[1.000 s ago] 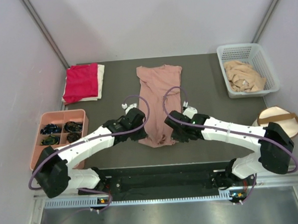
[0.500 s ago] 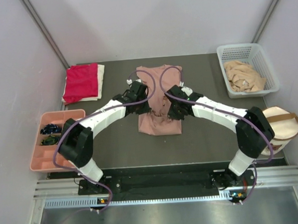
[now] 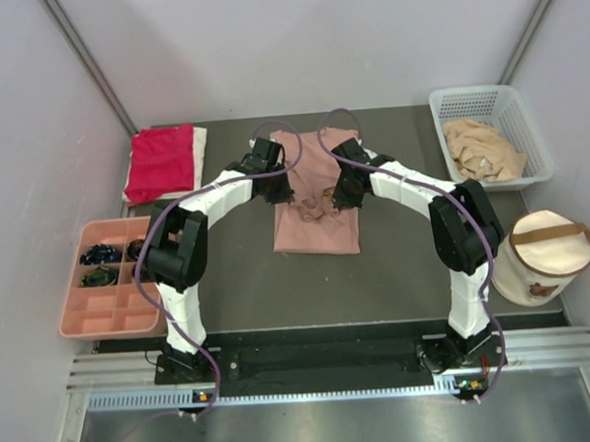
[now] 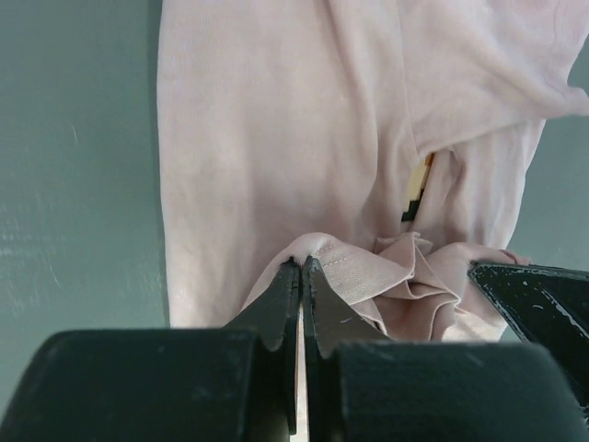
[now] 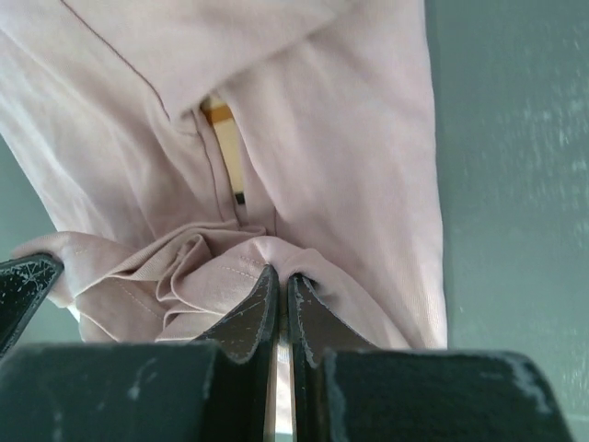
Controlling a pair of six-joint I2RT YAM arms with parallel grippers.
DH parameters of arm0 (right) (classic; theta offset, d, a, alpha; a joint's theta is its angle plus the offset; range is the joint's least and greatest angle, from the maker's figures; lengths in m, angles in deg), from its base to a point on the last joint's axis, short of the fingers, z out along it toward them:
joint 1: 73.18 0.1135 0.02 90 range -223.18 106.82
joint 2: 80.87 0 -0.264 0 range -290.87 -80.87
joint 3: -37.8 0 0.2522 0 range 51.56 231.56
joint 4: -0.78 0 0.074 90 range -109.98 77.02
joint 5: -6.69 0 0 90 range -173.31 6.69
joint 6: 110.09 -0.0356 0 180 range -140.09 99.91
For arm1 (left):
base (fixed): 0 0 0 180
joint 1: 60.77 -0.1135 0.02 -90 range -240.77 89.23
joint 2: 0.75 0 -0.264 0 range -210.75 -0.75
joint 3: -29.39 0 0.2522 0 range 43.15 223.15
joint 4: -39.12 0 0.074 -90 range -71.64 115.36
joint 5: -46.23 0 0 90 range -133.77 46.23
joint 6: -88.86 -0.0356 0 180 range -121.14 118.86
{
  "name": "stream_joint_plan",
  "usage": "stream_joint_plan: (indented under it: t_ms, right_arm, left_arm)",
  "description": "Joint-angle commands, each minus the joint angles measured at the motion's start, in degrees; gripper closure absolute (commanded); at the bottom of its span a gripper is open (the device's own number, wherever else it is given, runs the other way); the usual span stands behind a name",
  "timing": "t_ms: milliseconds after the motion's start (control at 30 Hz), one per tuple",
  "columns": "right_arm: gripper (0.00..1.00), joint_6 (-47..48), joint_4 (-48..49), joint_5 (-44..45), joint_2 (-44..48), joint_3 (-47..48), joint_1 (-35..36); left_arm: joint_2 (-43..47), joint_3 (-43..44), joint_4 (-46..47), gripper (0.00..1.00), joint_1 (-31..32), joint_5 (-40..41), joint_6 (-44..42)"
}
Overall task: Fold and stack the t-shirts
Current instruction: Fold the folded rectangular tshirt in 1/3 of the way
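Note:
The dusty-pink t-shirt (image 3: 315, 230) lies at the table's middle, its near hem carried back over its body. My left gripper (image 3: 279, 194) is shut on the hem's left corner; in the left wrist view (image 4: 302, 265) the cloth (image 4: 267, 157) bunches at the tips. My right gripper (image 3: 345, 194) is shut on the hem's right corner, seen in the right wrist view (image 5: 281, 276) with pink folds (image 5: 350, 138) around it. A folded red t-shirt (image 3: 160, 161) lies on a white one (image 3: 200, 152) at the back left. A tan t-shirt (image 3: 481, 152) sits crumpled in a basket.
A white basket (image 3: 487, 100) stands at the back right. A pink compartment tray (image 3: 106, 300) with small dark items sits at the left. A round cream bag with a brown strap (image 3: 546, 252) stands at the right edge.
Both grippers have carried the pink shirt's near hem away from the arm bases toward the collar, doubling the shirt over. The shirt now looks shorter.

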Motion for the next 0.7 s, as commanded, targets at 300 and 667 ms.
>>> stream_joint_plan:
  t_ms: [300,667]
  right_arm:
    - [1.0,4.12,1.14,-0.4,-1.83,5.76,-3.98]
    - [1.0,5.87,-0.18,-0.31,-4.55,9.63,-6.35]
  left_arm:
    - [-3.5,5.83,2.44,1.0,-1.83,-2.54,-2.81]
    - [-5.52,8.56,1.65,1.0,-3.76,-2.71,-3.95]
